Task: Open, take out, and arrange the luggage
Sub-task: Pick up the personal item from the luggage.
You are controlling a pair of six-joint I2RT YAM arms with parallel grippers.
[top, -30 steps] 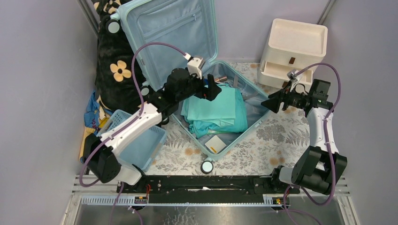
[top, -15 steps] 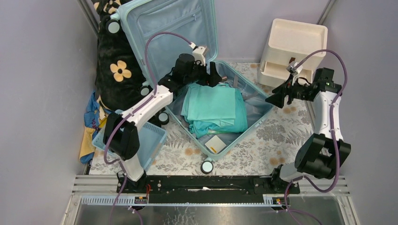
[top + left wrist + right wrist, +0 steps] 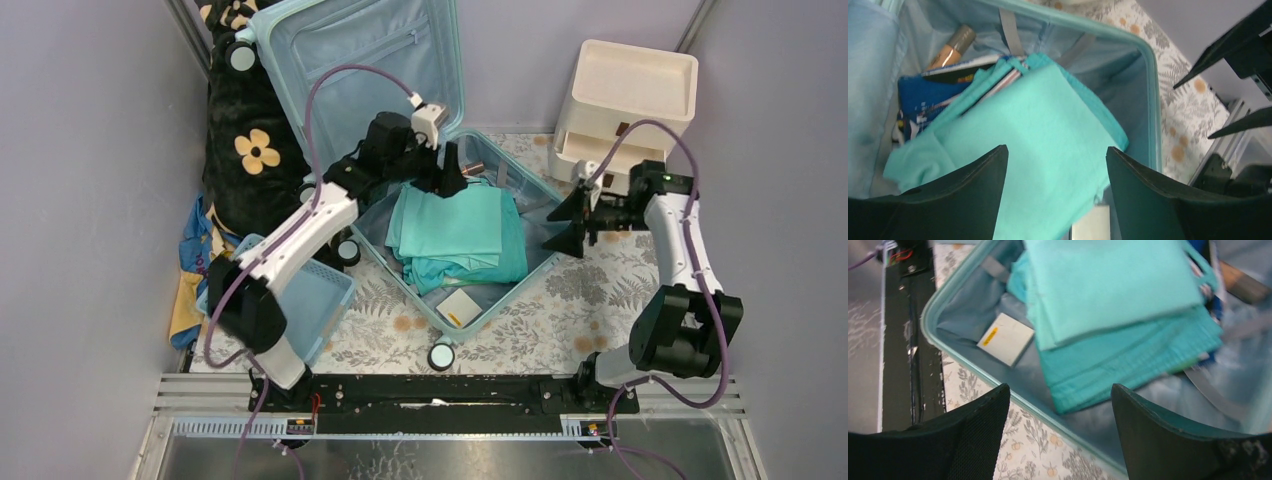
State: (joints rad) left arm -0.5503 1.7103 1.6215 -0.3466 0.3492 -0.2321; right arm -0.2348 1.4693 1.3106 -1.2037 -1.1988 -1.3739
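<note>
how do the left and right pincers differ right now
The left pincer is over the far end of the open luggage, above the folded teal clothes; the right pincer is at its right corner, by the rim. The left pincer's view takes in a tan tube beside the clothes; the right pincer's takes in a white card. Both stand open, holding nothing.

Left arm stretches forward, elbow raised; left pincer (image 3: 449, 170) points more sideways than down, jaws spread wide, empty. Right arm bends inward; right pincer (image 3: 563, 225) gapes leftward, equally empty.
</note>
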